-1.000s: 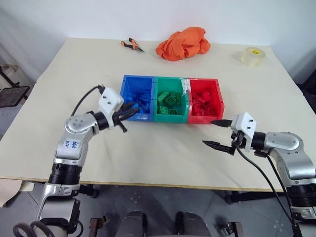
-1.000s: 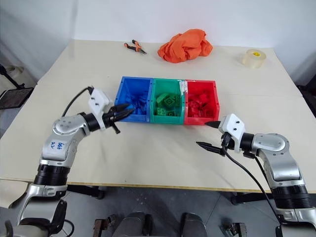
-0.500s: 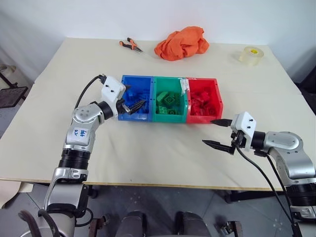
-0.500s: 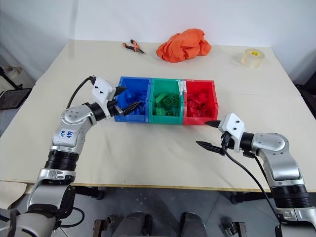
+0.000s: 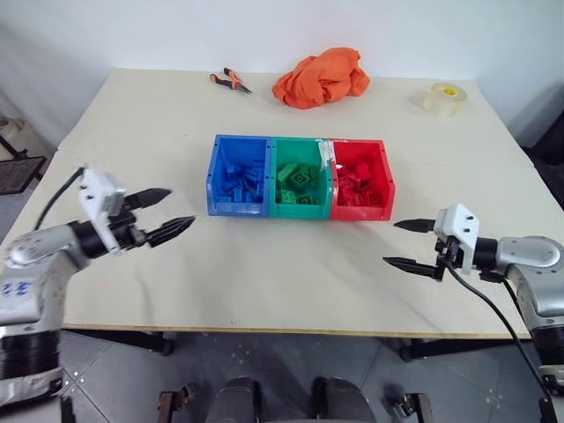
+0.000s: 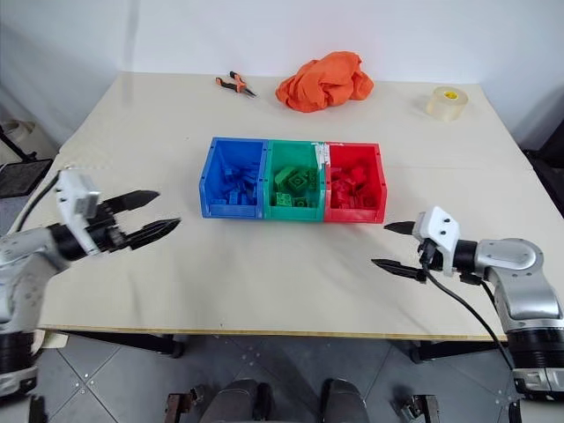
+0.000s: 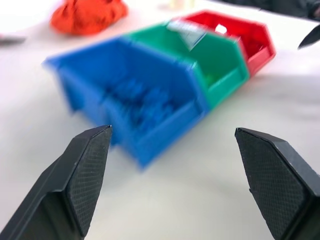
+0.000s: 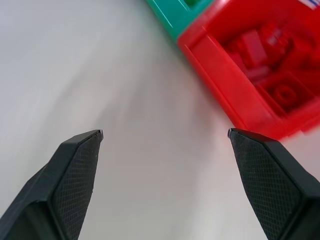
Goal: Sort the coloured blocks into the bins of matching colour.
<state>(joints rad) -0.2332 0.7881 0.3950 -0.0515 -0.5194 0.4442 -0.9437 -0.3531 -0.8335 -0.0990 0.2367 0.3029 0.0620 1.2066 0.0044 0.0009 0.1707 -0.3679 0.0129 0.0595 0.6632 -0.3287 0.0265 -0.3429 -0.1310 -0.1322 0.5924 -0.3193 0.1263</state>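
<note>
No text, label, brand or number can be read anywhere on the table. A small pale sticker (image 5: 328,152) sits on the rim between the green bin (image 5: 302,204) and the red bin (image 5: 363,209), but whatever is printed on it is too small to make out.

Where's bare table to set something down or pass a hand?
Widest free patch: the near strip between the bins and the front edge, flanked by the open left gripper and open right gripper. Also free on either side of the bins. Crowded: the far edge, with pliers, cloth and tape.
</note>
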